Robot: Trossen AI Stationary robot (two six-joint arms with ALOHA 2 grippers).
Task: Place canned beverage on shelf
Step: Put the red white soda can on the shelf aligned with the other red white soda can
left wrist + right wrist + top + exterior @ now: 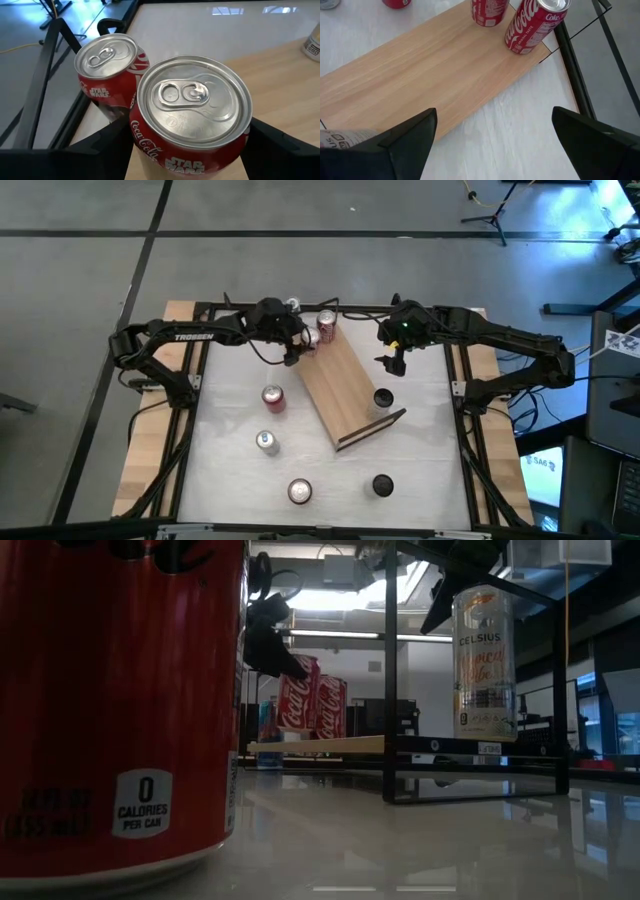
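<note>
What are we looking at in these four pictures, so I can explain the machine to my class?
This is a robot with two dark arms, each ending in a two-finger gripper. One camera looks down from above, one sits at table level, and one rides on each wrist. On the white table lies a wooden shelf, with loose cans such as a red can and a silver can beside it. The left gripper is closed on a Coca-Cola can standing on the shelf's far end, next to a second Coca-Cola can. The right gripper hangs open and empty beside the shelf.
</note>
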